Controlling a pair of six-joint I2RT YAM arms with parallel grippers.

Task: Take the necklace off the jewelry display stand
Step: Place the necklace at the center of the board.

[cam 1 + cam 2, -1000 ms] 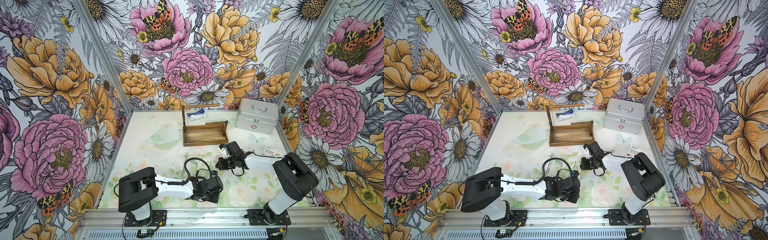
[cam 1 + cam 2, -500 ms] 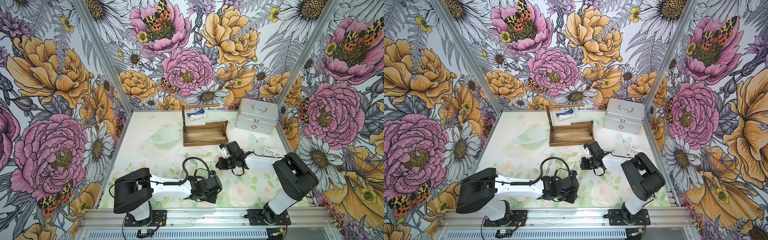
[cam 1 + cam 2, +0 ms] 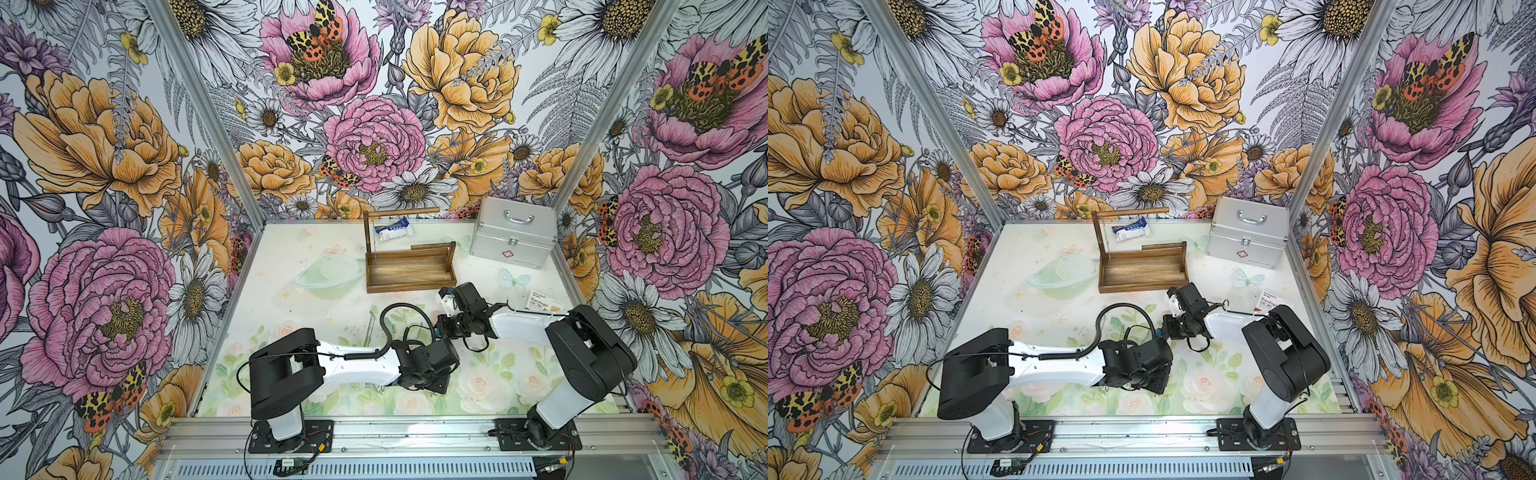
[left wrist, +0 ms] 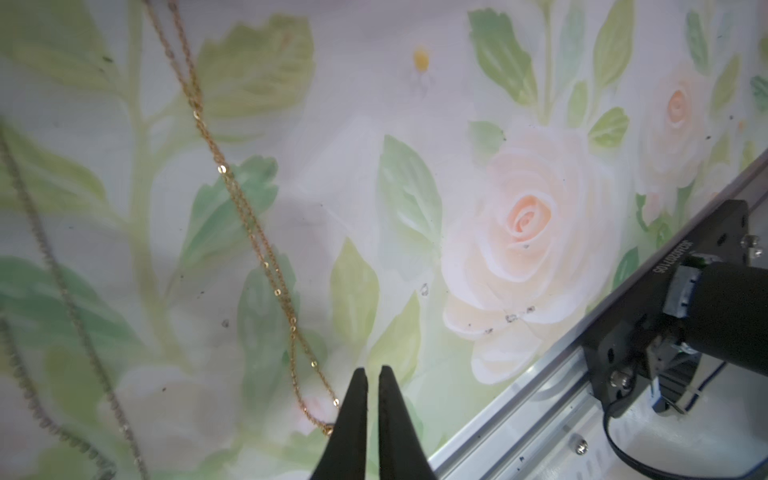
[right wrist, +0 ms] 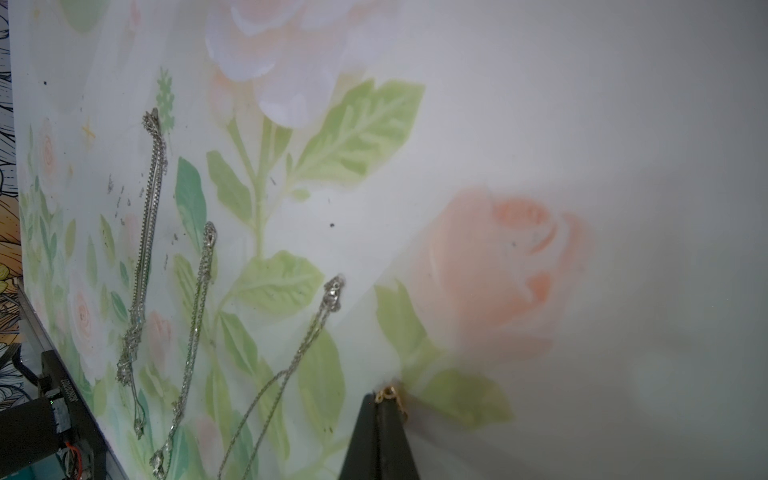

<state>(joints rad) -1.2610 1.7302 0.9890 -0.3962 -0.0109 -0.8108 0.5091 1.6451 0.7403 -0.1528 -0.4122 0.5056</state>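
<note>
Flowered mat (image 4: 540,104): thin gold necklace (image 4: 232,183) lies doubled, ending just beside the closed fingers of the left gripper (image 4: 372,369). And the right gripper (image 5: 377,400), shut tight, pinches its clasp (image 5: 390,392).

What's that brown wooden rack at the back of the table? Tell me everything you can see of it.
The jewelry display stand looks like dark-stained wood: a shallow rectangular tray, bare inside, with a thin upright post at one corner carrying a horizontal top rod. It stands upright on the floral table mat, near the back wall. A white-and-blue packet lies just behind it; a silver case stands apart beside it. Whether anything hangs from the rod is too fine to tell.
</note>
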